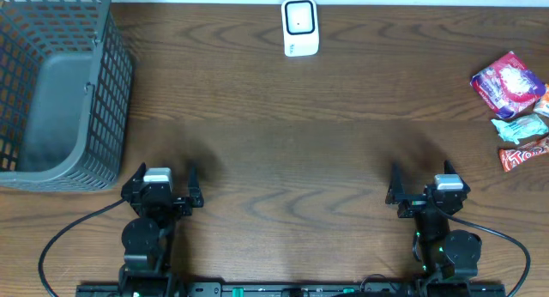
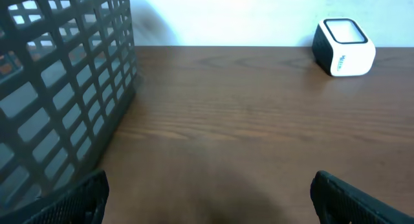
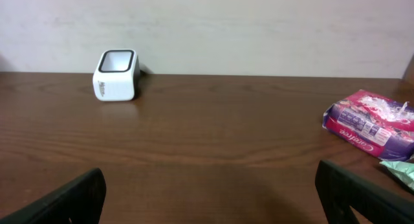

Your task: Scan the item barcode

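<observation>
A white barcode scanner [image 1: 300,27] with a dark window stands at the far middle of the table; it also shows in the left wrist view [image 2: 343,46] and the right wrist view [image 3: 116,75]. At the right edge lie a purple-pink packet [image 1: 508,83] [image 3: 370,123], a pale green packet [image 1: 521,125] and a red-orange bar [image 1: 525,154]. My left gripper [image 1: 165,175] [image 2: 210,198] stands open near the front left, nothing between its fingers. My right gripper [image 1: 422,176] [image 3: 213,198] stands open near the front right, also with nothing in it.
A grey mesh basket [image 1: 60,82] [image 2: 58,88] fills the far left, just ahead of the left gripper. Bare brown wood [image 1: 292,142] lies between the grippers and the scanner. A pale wall runs behind the table.
</observation>
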Robot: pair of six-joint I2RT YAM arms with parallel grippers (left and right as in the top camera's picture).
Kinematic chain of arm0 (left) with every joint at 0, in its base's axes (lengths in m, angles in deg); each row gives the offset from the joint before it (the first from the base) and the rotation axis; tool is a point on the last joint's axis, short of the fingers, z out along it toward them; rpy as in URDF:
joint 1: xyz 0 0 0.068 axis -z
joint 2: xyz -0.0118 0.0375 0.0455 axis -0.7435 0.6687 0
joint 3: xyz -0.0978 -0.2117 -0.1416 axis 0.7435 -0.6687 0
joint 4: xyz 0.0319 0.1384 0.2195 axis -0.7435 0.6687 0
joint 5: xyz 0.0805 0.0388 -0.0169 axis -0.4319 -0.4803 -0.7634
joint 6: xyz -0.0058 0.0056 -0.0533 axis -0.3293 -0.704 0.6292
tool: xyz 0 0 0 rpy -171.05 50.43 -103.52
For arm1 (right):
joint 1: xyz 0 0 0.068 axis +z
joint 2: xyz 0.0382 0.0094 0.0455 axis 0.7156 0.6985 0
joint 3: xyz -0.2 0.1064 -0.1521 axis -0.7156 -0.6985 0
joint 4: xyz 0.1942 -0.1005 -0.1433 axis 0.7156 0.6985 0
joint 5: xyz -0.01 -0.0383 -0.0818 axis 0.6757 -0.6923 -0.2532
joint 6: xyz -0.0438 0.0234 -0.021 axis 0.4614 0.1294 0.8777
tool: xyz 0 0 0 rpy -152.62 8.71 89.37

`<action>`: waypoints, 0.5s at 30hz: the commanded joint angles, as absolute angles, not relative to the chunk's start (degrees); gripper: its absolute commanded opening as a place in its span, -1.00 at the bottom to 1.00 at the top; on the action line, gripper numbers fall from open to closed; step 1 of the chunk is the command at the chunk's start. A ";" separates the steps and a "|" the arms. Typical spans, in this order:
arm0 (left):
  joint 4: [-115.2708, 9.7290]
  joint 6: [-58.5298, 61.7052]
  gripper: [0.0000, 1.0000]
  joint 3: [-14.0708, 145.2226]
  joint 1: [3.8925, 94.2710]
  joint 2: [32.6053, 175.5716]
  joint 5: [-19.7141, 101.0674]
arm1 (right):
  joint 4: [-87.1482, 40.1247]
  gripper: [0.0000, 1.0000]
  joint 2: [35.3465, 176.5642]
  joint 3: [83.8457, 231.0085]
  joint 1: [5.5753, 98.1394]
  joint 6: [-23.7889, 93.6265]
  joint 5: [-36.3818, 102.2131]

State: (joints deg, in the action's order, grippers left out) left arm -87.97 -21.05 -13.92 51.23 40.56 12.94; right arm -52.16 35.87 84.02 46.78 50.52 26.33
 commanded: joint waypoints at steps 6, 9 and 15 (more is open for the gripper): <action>-82.84 -21.57 0.99 -14.07 51.19 32.74 12.85 | -51.91 0.99 35.48 83.89 46.38 49.74 25.84; -82.79 -21.55 0.98 -14.07 51.21 32.54 12.87 | -51.91 0.98 35.48 83.89 46.38 49.74 25.84; -82.79 -21.48 0.98 -14.07 51.21 32.54 12.90 | -51.91 0.99 35.48 83.89 46.38 49.74 25.84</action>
State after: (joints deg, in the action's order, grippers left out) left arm -85.61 -21.05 -13.42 51.23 33.06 13.84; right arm -52.16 35.85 84.00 46.78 50.52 26.33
